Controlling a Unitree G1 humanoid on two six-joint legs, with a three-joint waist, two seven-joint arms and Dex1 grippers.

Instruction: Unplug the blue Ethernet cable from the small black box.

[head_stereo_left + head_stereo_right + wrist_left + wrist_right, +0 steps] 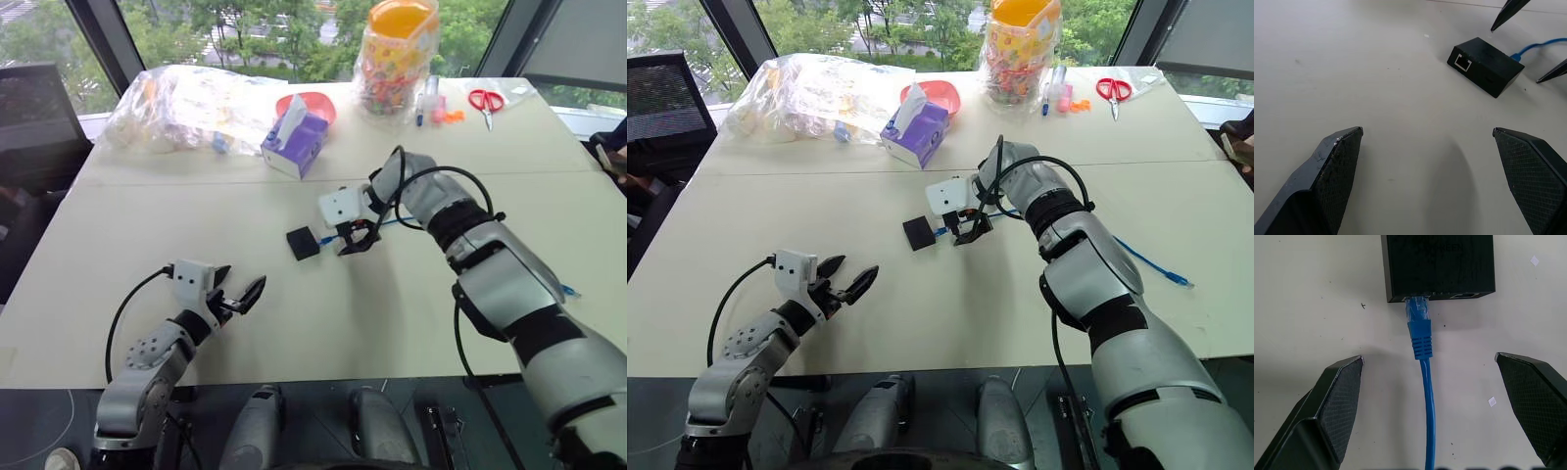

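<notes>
While the blue cable [1422, 347] was plugged into the black box [1439, 265] on the table [392, 313], the right gripper [1430, 396] hung over it, jaws spread either side without touching. The left gripper [240, 292] waited nearby, jaws spread, empty.

Both tools [242, 296] [355, 240] agape (right pitched down)

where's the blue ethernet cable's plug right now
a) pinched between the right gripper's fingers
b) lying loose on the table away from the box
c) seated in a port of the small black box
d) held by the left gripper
c: in the right wrist view the blue Ethernet cable has its plug in a port of the small black box, and the right gripper stands open around the cord without touching it.
</notes>
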